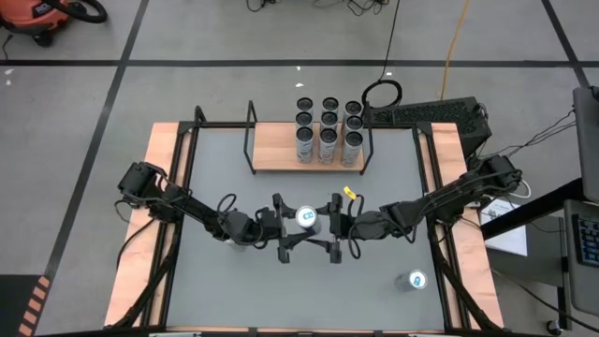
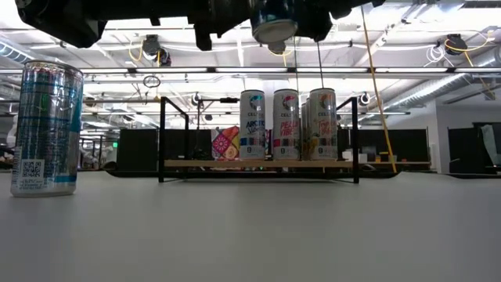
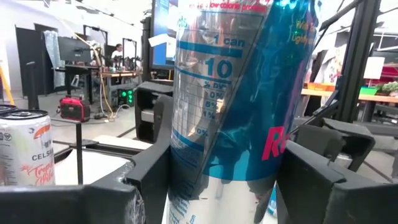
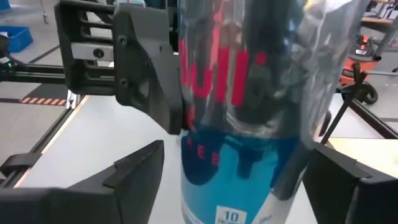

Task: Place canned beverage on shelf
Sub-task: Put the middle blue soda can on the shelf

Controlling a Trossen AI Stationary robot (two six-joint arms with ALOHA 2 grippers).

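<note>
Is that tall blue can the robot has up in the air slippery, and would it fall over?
Probably slippery: the can looks shiny and smooth. It is tall and narrow, so it may tip if set down crooked. The left hand holds it; the right hand flanks it.

The floor (image 1: pixel 187 37) is grey concrete, crossed by dark tape lines (image 1: pixel 126 56) that form a grid. An orange-and-black shop vacuum (image 1: pixel 42 17) sits at the far left corner. A yellow cable (image 1: pixel 456 42) and black cables (image 1: pixel 370 7) trail across the floor behind the table. To the right stands a dark desk (image 1: pixel 585 187) with papers (image 1: pixel 505 229) beside it. Seen level across the room, the ceiling (image 2: pixel 235 59) is white, with exposed pipes and long light strips (image 2: pixel 117 43). Black partitions (image 2: pixel 137 149) line the back. Workbenches (image 3: pixel 118 74) and a small red machine (image 3: pixel 73 107) stand farther off.
</note>
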